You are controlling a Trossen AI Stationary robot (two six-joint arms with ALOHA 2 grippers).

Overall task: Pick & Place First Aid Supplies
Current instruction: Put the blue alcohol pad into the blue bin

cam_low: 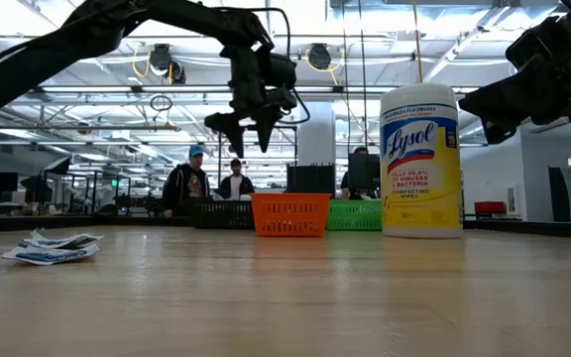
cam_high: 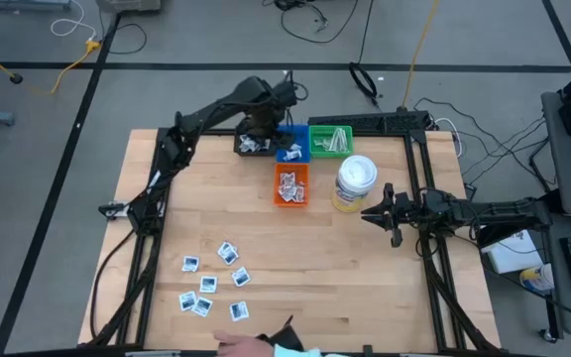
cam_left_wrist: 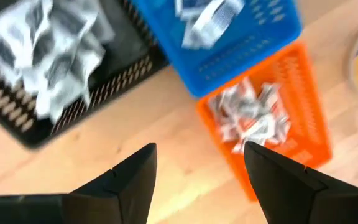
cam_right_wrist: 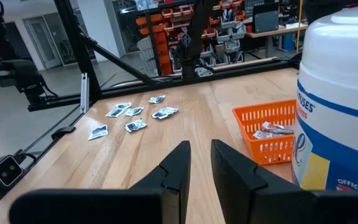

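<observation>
Now, at the counter's (cam_high: 365,268) left front, loose first aid supplies (cam_high: 211,283) lie scattered, well apart from the bins at the back. The left hand (cam_high: 258,127) hangs over the black bin (cam_high: 251,145), fingers spread and empty; packets lie in that bin, the blue bin (cam_high: 291,146) and the orange bin (cam_high: 290,184). To do the step well, I judge it should lift clear of the bin walls before crossing to the loose packets, then take one by its edge. The green bin (cam_high: 329,140) holds pale strips. Right of it stands a wipes canister (cam_high: 353,183); the right hand (cam_high: 390,213) waits beside it, fingers nearly closed, empty. Beyond the pale wooden counter is an open workshop with people standing.
</observation>
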